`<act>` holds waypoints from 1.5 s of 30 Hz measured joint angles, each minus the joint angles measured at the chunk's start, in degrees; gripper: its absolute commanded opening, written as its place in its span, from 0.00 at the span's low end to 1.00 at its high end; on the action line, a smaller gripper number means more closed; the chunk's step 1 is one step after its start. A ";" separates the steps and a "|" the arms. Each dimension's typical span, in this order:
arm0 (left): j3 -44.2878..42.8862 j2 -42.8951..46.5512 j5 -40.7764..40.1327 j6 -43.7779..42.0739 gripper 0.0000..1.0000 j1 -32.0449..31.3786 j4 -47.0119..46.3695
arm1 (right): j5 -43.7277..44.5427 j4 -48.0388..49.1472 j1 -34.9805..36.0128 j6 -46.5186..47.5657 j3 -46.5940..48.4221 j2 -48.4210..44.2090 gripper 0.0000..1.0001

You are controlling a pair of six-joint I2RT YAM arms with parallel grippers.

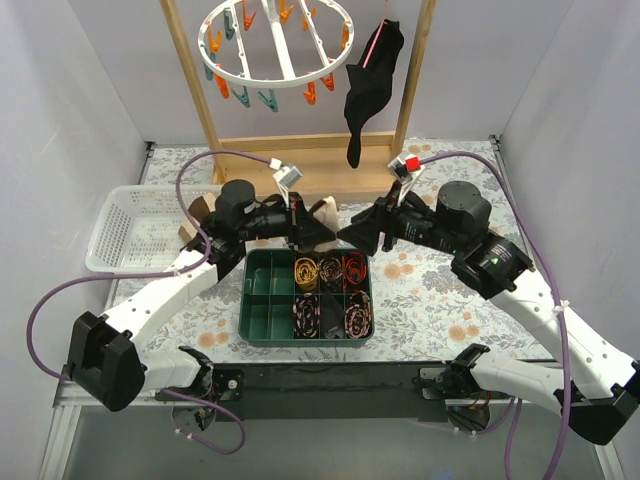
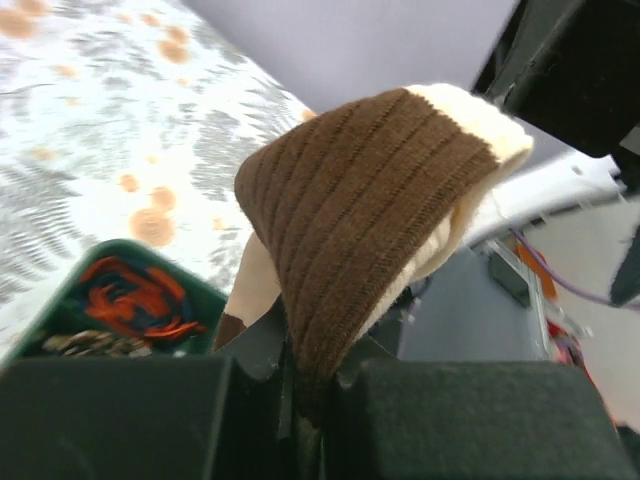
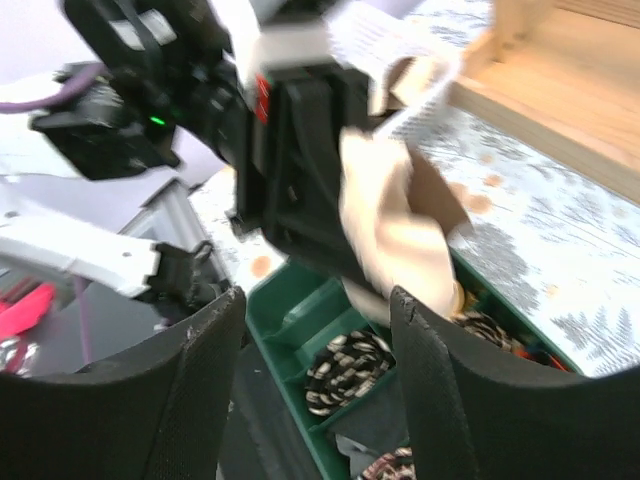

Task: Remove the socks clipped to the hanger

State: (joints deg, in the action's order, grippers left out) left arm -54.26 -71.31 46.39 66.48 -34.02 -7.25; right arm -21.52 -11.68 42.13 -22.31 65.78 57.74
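left tool [image 1: 300,225], top view: clamped on a brown-and-cream ribbed fabric sock [image 1: 322,215], held above the far edge of a dark green compartmented plastic tray [image 1: 243,300] on the floral-patterned surface [image 1: 430,290]. right tool [image 1: 352,232] faces it, just beside the sock. behind them, the white plastic ring hanger [image 1: 285,60], fringed with orange and teal pegs, shows no sock on any peg in frame; its far part is cropped. a black garment with a pink strip [image 1: 368,85] hangs to its right. a white plastic mesh basket [image 1: 125,225] sits at the left.

left wrist view: the black fingers [image 2: 450,420] are pressed together on the lower fold of the sock [image 2: 370,180], which arches upward, brown rib outside and cream inside. the tray [image 2: 110,250] lies below left, holding an orange-and-black rolled bundle [image 2: 135,300].

right wrist view: the right tool [image 3: 315,310] stands apart, with nothing between its fingers [image 3: 215,370]. the sock [image 3: 390,230] hangs from the left tool just ahead, over the tray.

progress, as a judgement: unclipping looks done or nearly so. this sock is off the hanger but not yet set down.
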 measured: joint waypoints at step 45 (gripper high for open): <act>-6.32 -5.53 -63.06 10.64 0.81 30.93 32.44 | 14.73 -10.12 0.00 -2.21 -7.54 -4.07 0.70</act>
State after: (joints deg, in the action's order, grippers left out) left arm -60.58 -76.84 -16.67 77.12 -3.09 25.19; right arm -6.79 -21.80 42.13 -24.51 58.24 53.67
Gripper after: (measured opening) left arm 0.800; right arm 0.686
